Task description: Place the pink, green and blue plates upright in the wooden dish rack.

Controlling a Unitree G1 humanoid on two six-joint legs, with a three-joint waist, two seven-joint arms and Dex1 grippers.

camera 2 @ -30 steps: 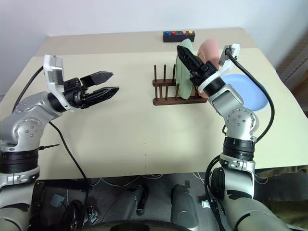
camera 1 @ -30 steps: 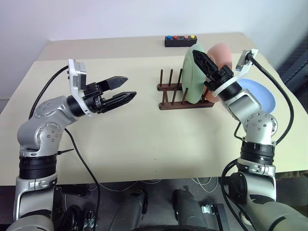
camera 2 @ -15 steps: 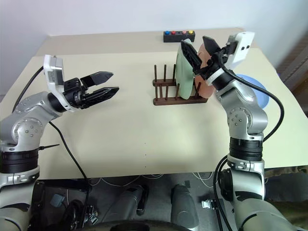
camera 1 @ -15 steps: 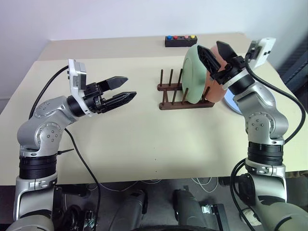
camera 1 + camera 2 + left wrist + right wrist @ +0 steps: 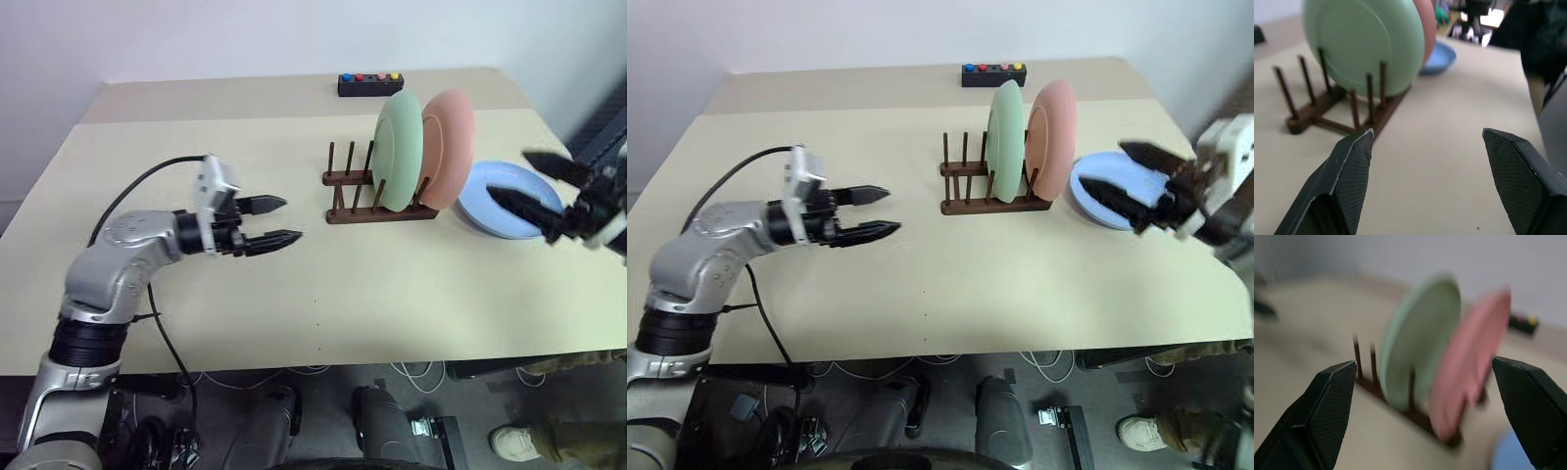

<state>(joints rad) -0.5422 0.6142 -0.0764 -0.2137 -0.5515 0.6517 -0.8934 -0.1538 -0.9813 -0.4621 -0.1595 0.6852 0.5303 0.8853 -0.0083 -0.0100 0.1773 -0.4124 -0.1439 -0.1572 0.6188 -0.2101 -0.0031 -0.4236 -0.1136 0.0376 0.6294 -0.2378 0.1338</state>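
Standing upright: green plate (image 5: 398,151), pink plate (image 5: 449,147) | wooden dish rack (image 5: 377,196) left-right | blue plate (image 5: 509,199) flat

The right tool (image 5: 529,191) is motion-blurred, its arm cut off at the frame edge. Beyond it, the pink plate (image 5: 449,147) hides part of the blue plate (image 5: 505,186) and the wooden dish rack (image 5: 377,201) end.

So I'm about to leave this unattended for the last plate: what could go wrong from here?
The blue plate lies flat on the table, so the open right gripper may struggle to get a finger under its rim and could just push it along. The pink plate and green plate stand close together at the rack's right end; slotting the blue one in could knock them. The light rack itself might slide.
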